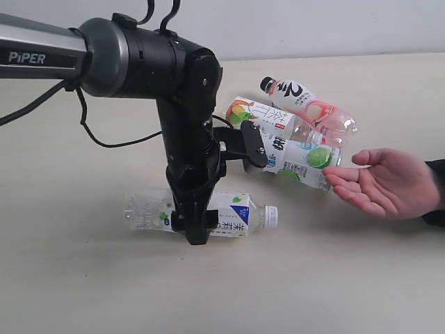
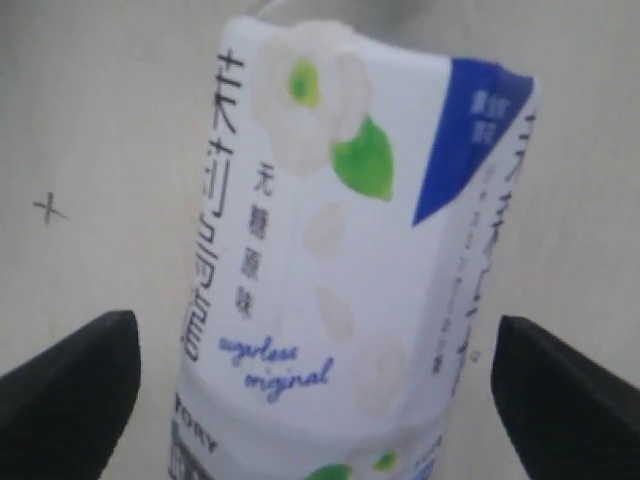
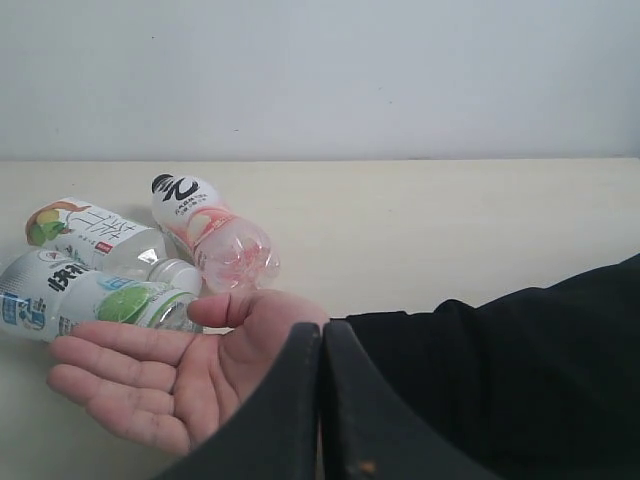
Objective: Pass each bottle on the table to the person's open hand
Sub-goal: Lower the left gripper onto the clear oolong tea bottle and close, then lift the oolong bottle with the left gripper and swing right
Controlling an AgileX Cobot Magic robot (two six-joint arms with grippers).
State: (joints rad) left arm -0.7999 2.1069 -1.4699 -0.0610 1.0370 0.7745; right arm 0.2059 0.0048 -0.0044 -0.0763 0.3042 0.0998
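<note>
A clear bottle (image 1: 233,214) with a green-leaf label and white cap lies on its side on the pale table (image 1: 83,278). My left gripper (image 1: 197,233) hangs straight over its middle, open. In the left wrist view the label of this bottle (image 2: 330,280) fills the space between the two black fingers (image 2: 70,390), with a small gap on each side. Three more bottles lie piled at the back: peach with black cap (image 1: 309,106), yellow-green fruit (image 1: 261,118), lime slice (image 1: 306,158). The person's open hand (image 1: 382,182) waits palm up. My right gripper (image 3: 320,332) is shut and empty.
The left arm's black cable (image 1: 104,136) loops over the table behind the arm. In the right wrist view the person's black sleeve (image 3: 500,380) lies beside the hand (image 3: 170,370), with the piled bottles (image 3: 215,240) just beyond the fingers.
</note>
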